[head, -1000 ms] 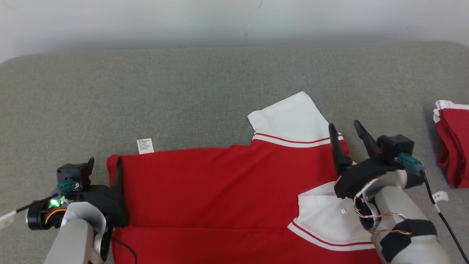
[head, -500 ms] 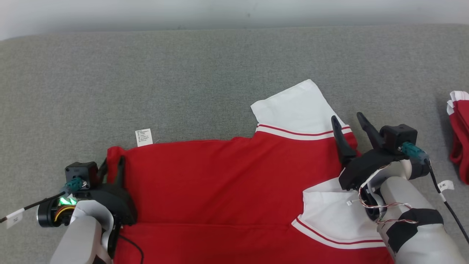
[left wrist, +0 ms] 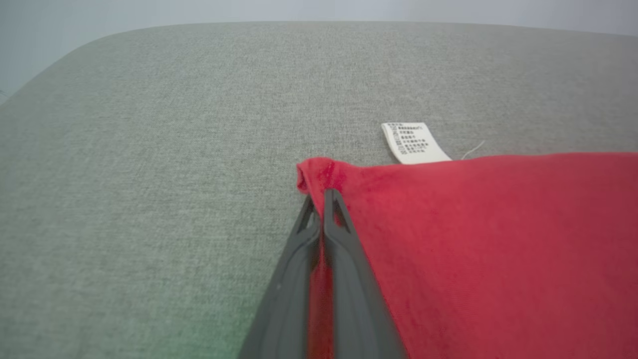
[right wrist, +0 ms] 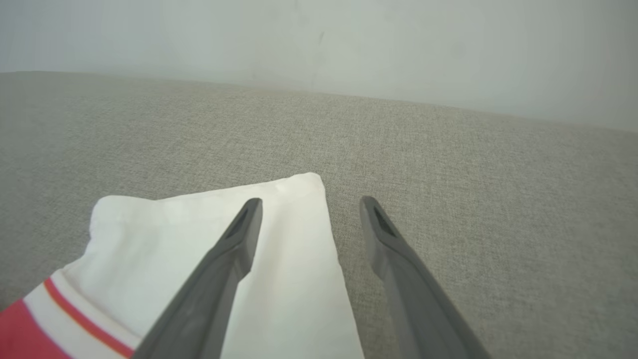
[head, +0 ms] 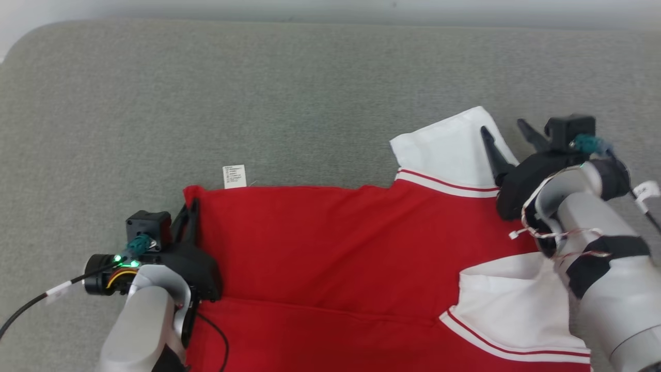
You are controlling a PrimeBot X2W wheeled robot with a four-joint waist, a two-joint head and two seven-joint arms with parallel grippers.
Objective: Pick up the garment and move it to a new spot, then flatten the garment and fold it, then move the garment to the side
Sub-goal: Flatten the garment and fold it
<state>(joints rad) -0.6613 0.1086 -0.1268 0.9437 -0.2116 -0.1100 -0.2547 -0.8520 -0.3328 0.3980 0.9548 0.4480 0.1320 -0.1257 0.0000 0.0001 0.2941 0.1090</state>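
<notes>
Since a second ago my left gripper [head: 190, 209] has gone from spread to clenched, and it is now pinching the far left corner of the red garment [head: 335, 243], just near the care label [head: 234, 175]. Meanwhile my right gripper [head: 502, 126] has been travelling out from the striped band onto the white sleeve [head: 449, 150]. It is hanging released there, one finger over the sleeve's right edge and the other over bare grey cushion [head: 258, 93].

The garment is lying spread across the near half of the cushion, body to the left and sleeves to the right. I am judging this to be the flattening step.

In the left wrist view the cloth is bunching a little above my closed left gripper [left wrist: 319, 197], so I am thinking a gentle pull leftward should take that out. In the right wrist view my right gripper [right wrist: 311, 200] is straddling the sleeve's edge; whether the fingers are touching the fabric I cannot tell. To do this well, I should be lowering until both fingers bracket the hem, closing, then drawing both hands apart evenly without lifting high.
</notes>
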